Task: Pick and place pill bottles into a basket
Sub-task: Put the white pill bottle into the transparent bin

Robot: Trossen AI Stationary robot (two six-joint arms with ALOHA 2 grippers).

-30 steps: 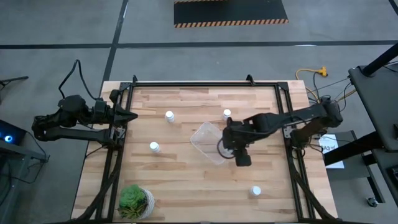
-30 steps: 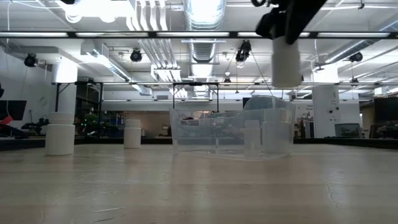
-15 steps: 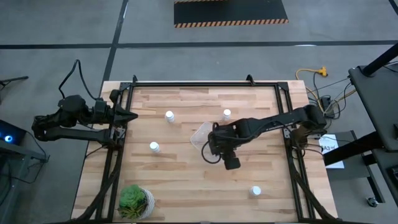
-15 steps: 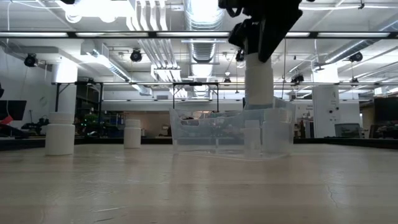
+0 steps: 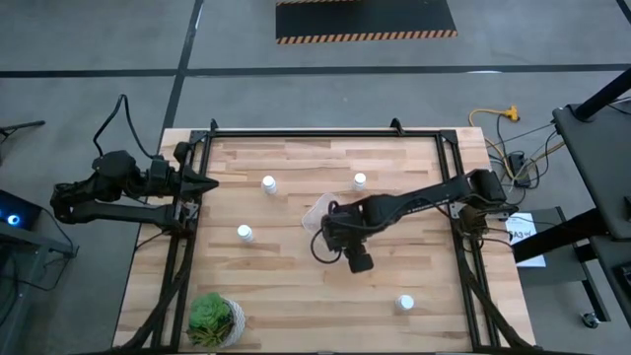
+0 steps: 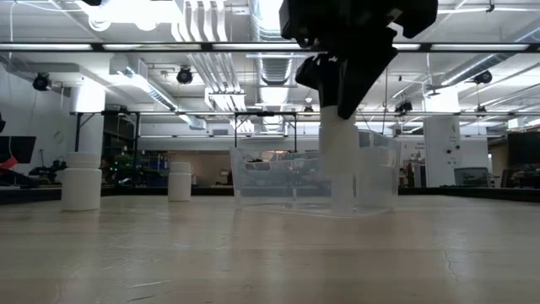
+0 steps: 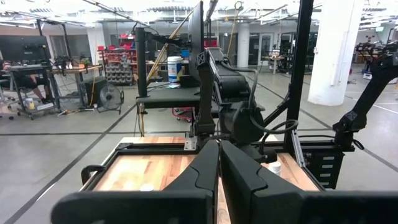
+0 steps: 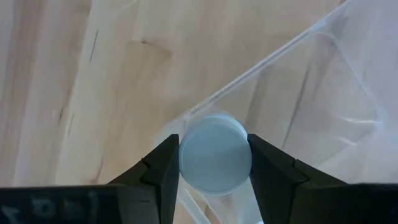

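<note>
- Over the near corner of the basket [image 5: 317, 214], the right gripper [image 8: 214, 167] points straight down, its two fingers closed against the sides of a pill bottle [image 8: 215, 155] whose round cap faces the wrist camera.
- Seen from the low view, the held bottle [image 6: 339, 165] hangs upright, long axis vertical, its lower part level with the clear basket wall [image 6: 278, 181].
- What the coming move turns on: the bottle sits right at the basket's rounded corner, not over the middle. In the right wrist view the rim runs under the cap, and I cannot tell whether the base is fully inside the wall.
- My judgement is that a release calls for the bottle to be further toward the open floor of the basket [image 8: 323, 93], which lies just beside it.
- Elsewhere on the table [image 5: 296, 296], four bottles stand apart from the basket: two on the far side [image 5: 268, 183] [image 5: 360, 180], one toward the left [image 5: 245, 233], one near the front right [image 5: 405, 303].
- Far off at the table's left edge, the left gripper [image 5: 200, 184] waits with its fingers pressed together and empty.
</note>
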